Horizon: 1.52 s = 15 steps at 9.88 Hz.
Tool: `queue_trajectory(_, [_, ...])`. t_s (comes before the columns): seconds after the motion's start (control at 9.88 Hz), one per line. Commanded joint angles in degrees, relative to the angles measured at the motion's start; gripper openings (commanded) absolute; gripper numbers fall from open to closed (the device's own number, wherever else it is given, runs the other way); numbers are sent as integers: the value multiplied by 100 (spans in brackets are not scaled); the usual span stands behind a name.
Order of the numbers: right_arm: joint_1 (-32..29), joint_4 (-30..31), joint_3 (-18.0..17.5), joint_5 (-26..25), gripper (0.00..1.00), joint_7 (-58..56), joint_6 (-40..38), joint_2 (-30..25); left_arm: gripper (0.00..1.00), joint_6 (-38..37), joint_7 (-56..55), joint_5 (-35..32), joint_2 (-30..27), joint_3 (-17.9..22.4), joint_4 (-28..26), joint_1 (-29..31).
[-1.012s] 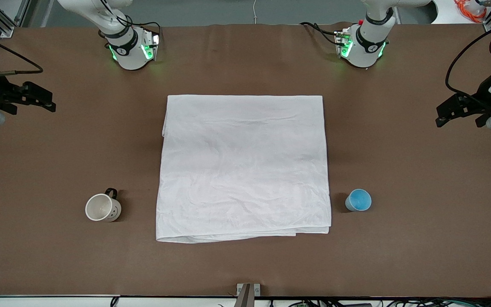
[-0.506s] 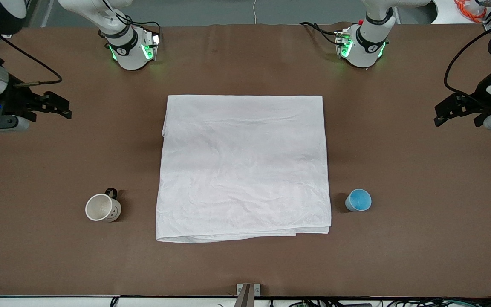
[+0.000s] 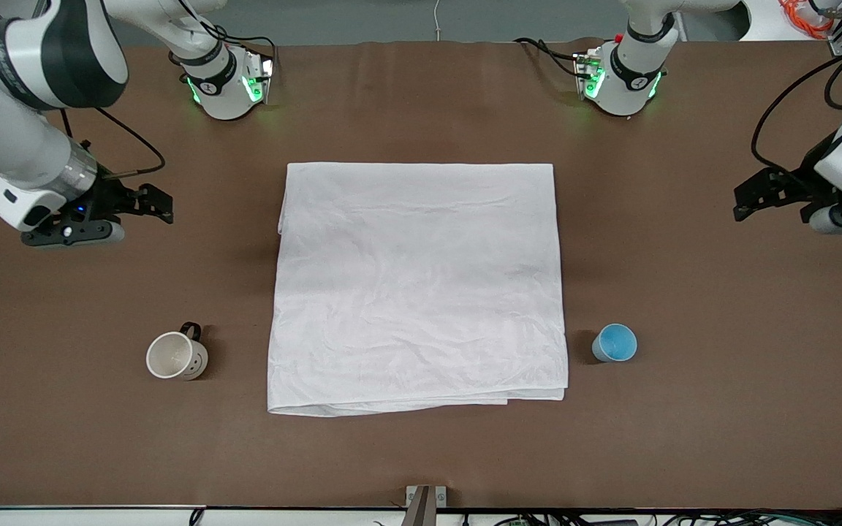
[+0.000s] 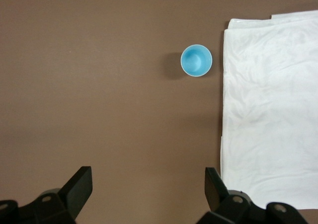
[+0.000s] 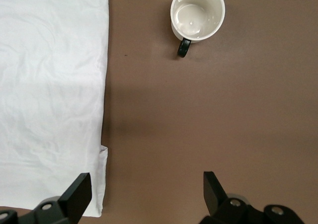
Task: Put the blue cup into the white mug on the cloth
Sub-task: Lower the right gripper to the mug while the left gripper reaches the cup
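Step in hand: approach, nothing grasped; blue cup (image 3: 615,343) on worktop (image 3: 421,460) beside cloth (image 3: 418,285), toward left arm's end; white mug (image 3: 176,356) toward right arm's end, off cloth; left end effector (image 3: 750,196) and right end effector (image 3: 152,203) spread wide, empty, over bare worktop; next, likely: mug onto cloth, then descent over cup.

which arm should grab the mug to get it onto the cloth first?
Right, probably. The mug stands on bare table at the right arm's end, off the cloth, and the right claw hangs open over that end. The left claw, open too, is over the cup's end.
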<state>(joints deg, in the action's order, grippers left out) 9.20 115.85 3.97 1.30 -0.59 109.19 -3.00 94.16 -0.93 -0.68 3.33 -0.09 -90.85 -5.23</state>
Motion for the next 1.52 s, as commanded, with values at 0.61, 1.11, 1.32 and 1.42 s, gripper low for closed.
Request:
queue_trajectory(0.61, [-164,430,16,29,99,-11,2624,1547,100,547,110,59,2204,-343,1042,-101])
queue_trajectory(1.11, [-365,9,16,28,99,-203,3117,2364,92,1667,-30,-11,3111,-457,964,-549])
queue_trajectory(1.32, [-366,-412,16,37,99,-187,3179,2864,91,1972,-187,-11,3452,-457,964,-567])
queue_trajectory(1.42, [-383,-605,16,37,99,-204,3179,3040,91,2209,-319,-20,3664,-448,947,-558])
